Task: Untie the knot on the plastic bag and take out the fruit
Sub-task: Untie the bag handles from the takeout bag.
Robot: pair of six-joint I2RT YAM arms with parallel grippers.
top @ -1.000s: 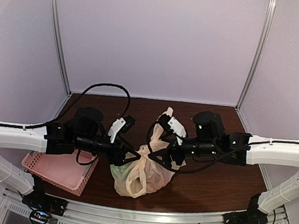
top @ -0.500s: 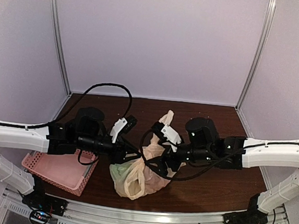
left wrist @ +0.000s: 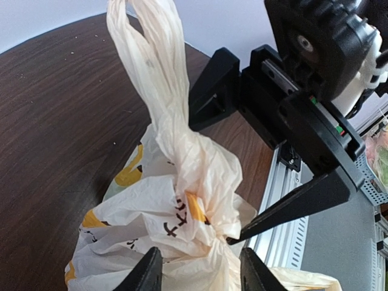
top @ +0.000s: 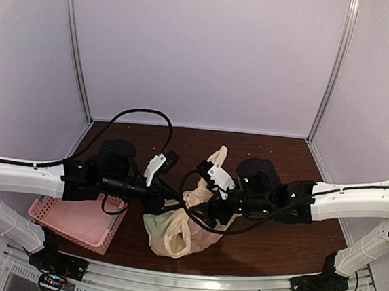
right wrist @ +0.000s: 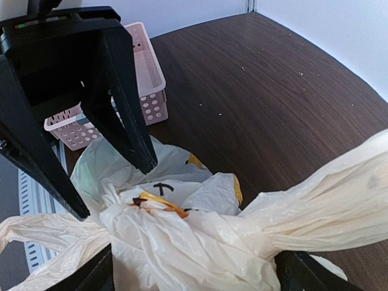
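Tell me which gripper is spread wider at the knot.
The right gripper: its fingers stand far apart on either side of the bunched knot, while the left gripper has its fingers closer together.

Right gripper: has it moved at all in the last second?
Yes. The right gripper has shifted a little nearer the front rail.

On table (top: 275, 159): basket (top: 72, 220) left of plastic bag (top: 173, 232).

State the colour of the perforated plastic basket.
Pink perforated plastic basket, clearest in right wrist view.
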